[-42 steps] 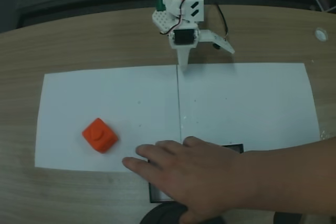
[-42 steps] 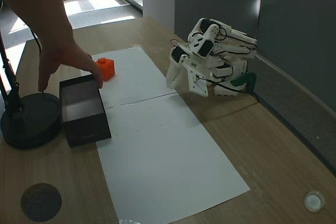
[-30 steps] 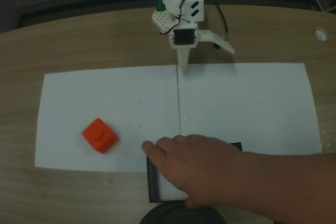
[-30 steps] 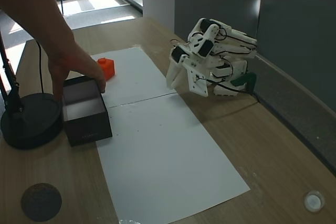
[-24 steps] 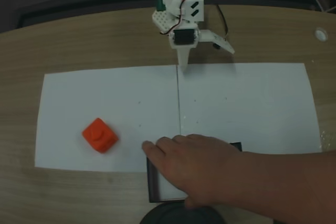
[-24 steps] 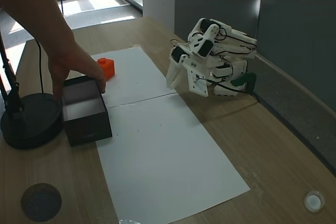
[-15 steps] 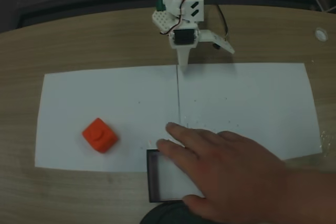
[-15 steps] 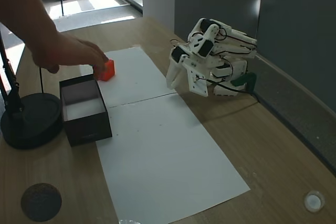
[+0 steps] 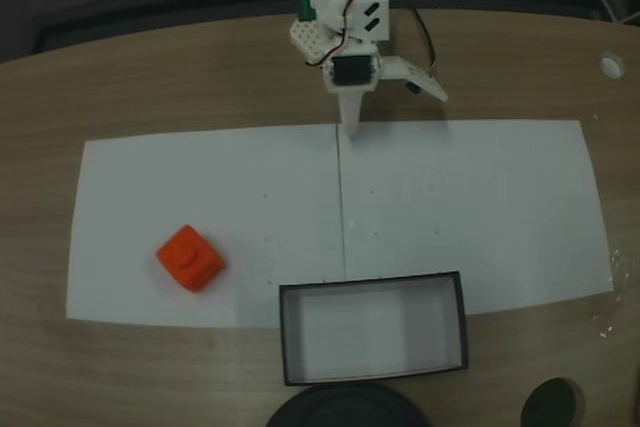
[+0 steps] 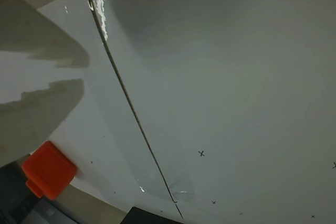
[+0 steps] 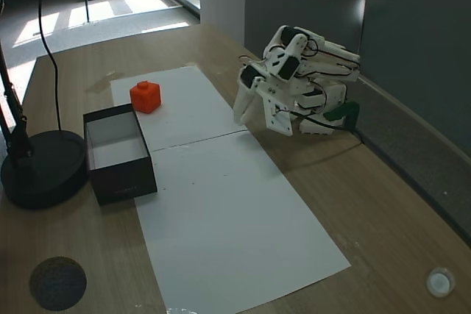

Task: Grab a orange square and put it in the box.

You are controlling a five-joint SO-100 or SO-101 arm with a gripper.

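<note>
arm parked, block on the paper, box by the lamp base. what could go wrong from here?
1. The block sits rotated on the paper; a pincer coming straight in may meet its corners and nudge it aside.
2. The box has thin walls and touches the round base; a low carry could clip the rim.
3. The paper may slip if the block is dragged.

White printed arm (image 11: 298, 71); black servos; red-black cables; green base clamp (image 11: 340, 112); white pointed pincer (image 9: 349, 117).

- A wooden table (image 9: 200, 77) carries white paper sheets (image 9: 480, 197).
- On the paper's left lies the orange square (image 9: 190, 258).
- The box (image 9: 373, 329) straddles the paper's near edge.
- A round black base (image 11: 37, 167) stands just beside the box.
</note>
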